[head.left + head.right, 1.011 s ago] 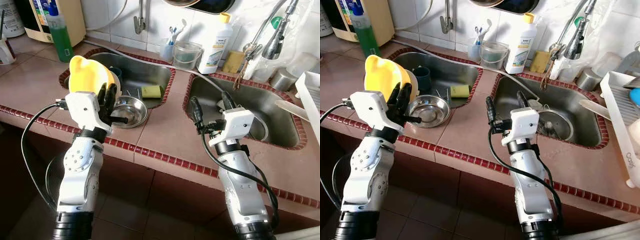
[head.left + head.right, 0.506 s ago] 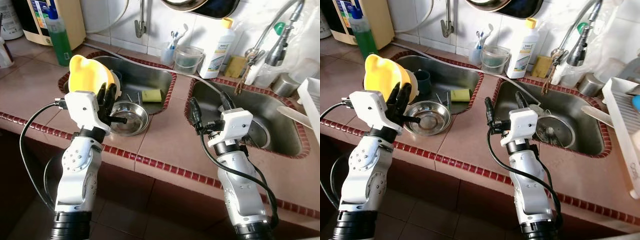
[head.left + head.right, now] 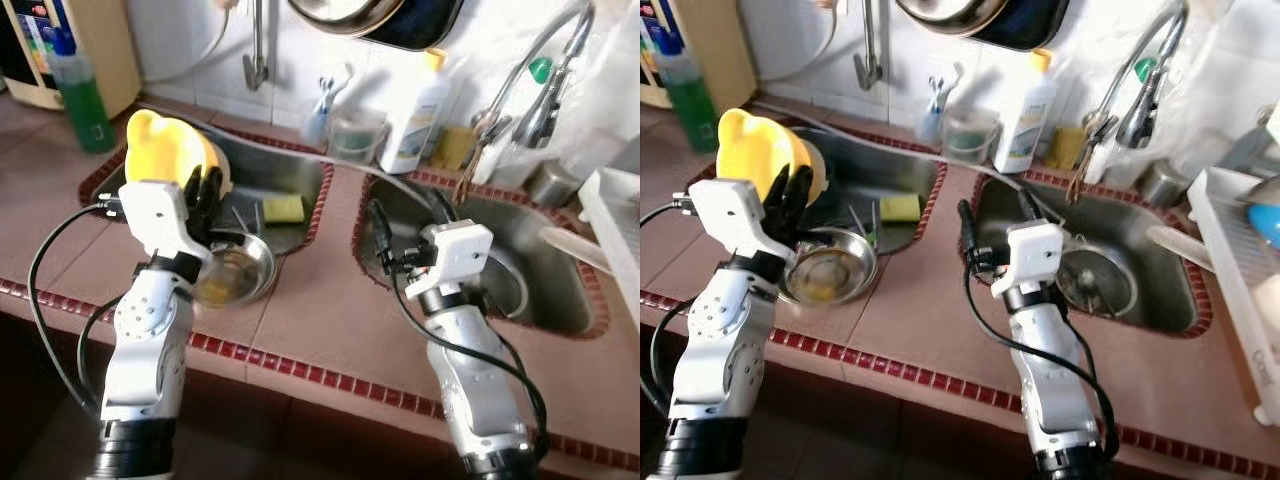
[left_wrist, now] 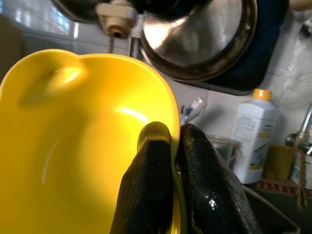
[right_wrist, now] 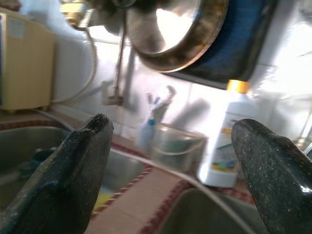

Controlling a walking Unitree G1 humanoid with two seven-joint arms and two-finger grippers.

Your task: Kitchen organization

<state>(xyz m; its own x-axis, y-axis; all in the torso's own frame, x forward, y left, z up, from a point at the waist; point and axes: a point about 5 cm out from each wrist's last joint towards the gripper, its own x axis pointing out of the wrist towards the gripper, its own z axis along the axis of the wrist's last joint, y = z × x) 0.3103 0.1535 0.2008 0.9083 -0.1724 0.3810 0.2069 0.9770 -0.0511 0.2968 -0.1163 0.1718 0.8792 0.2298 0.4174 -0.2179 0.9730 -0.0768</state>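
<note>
Left gripper point(image 4: 168, 146) with glossy black fingers pinching the rim of a smooth yellow plastic bowl point(image 3: 165, 150), held above the left steel sink point(image 3: 290, 170), round metal bowl point(image 3: 235, 275) just below, right gripper point(image 5: 170, 161) spread wide at the right sink's point(image 3: 560, 300) near-left edge.

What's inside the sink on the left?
The left sink holds a yellow sponge and some cutlery. The left gripper, shut on a yellow bowl, covers the rest.

White-tiled wall point(image 3: 300, 40) behind a pink-tiled counter point(image 3: 310, 300) with twin steel sinks point(image 3: 1140, 260).
</note>
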